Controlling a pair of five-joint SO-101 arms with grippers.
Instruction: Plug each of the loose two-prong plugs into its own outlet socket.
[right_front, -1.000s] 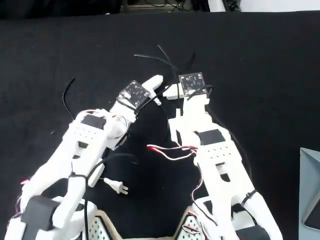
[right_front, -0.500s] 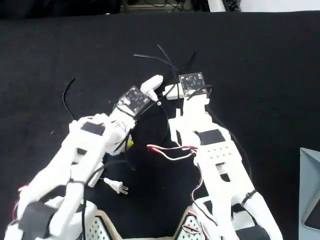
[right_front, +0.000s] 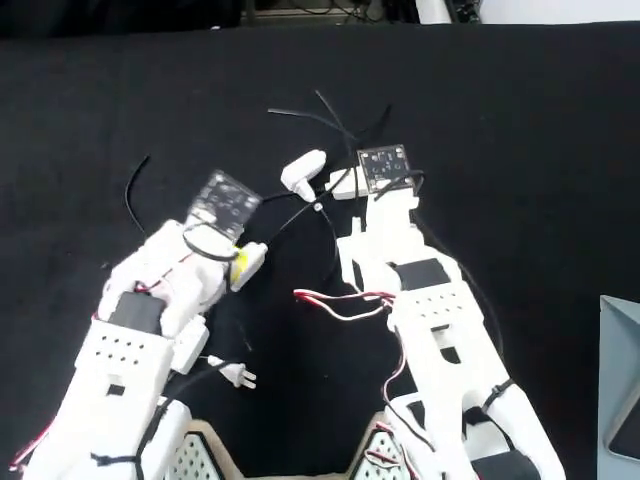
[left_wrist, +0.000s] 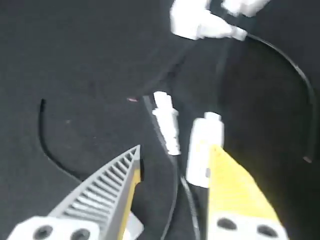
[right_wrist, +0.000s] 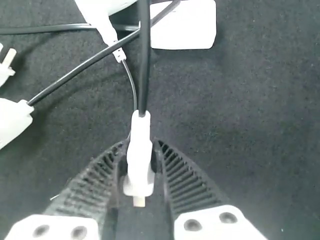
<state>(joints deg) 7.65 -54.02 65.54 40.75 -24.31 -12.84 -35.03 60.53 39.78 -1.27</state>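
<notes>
On the black table (right_front: 520, 120) two white arms are placed side by side. The right gripper (right_wrist: 139, 146) is closed on a white plug (right_wrist: 139, 167). The plug is pressed between the two ribbed fingers (right_wrist: 185, 175), and its black cable (right_wrist: 144, 60) runs out from the jaws toward a first socket (right_wrist: 185, 27). In the high view this gripper is found near the middle of the table, just beside the first socket. A second socket (right_front: 303, 168) lies close by, at about 10 o'clock of the first one.

The left gripper (left_wrist: 175, 149) is seen with its jaws wide apart, and nothing is gripped. Between its grey finger (left_wrist: 107, 190) and its yellow finger (left_wrist: 230, 195) a second plug (left_wrist: 166, 122) lies on the table. A white piece (left_wrist: 202, 150), looking like another plug, lies along the yellow finger; whether they touch cannot be told. In the high view the left arm (right_front: 150, 300) is placed at about 8 o'clock, apart from both sockets.

A loose plug (right_front: 232, 373) lies at about 7 o'clock, near the arm bases, with its prongs bare.
</notes>
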